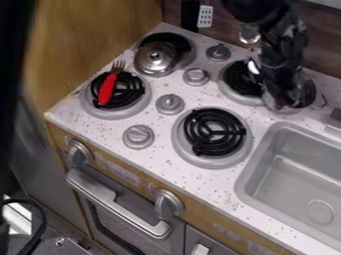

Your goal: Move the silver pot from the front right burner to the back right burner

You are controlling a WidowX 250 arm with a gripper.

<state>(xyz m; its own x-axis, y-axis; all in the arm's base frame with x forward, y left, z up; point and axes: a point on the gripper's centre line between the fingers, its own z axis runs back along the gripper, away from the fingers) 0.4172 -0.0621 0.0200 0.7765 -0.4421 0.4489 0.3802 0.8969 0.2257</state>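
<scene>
Item one, the pot (pixel 302 95): metal, shiny, standing behind the sink (pixel 293 169), toward the sink's rear left corner. Partly hidden by me; whether I touch it I cannot tell.

Item two, my gripper (pixel 271 85): black, beyond the sink's rear left corner, low at the pot's left side. Jaws: I cannot tell whether they are parted, closed or gripping.

Item three, my arm (pixel 283 42): black, entering from the top edge, bent above me, then dropping steeply behind the sink.

Item four, edges about me: the back right burner (pixel 241 82) immediately left of me, up and left from the sink, and the wall (pixel 319 47) behind. The sink's raised rim begins a short way in front of the pot.

Item five, room: a bare counter strip (pixel 253 149) between the sink and the front right burner (pixel 213 132), which lies left of the sink. Another short strip parts the pot from the sink's rim.

Item six, farther left of the sink: one red-handled fork (pixel 107 89), lying across the front left burner (pixel 131 110), tines rearward; one metal lid (pixel 155 58), knob up, on the back left burner (pixel 184 46).
</scene>
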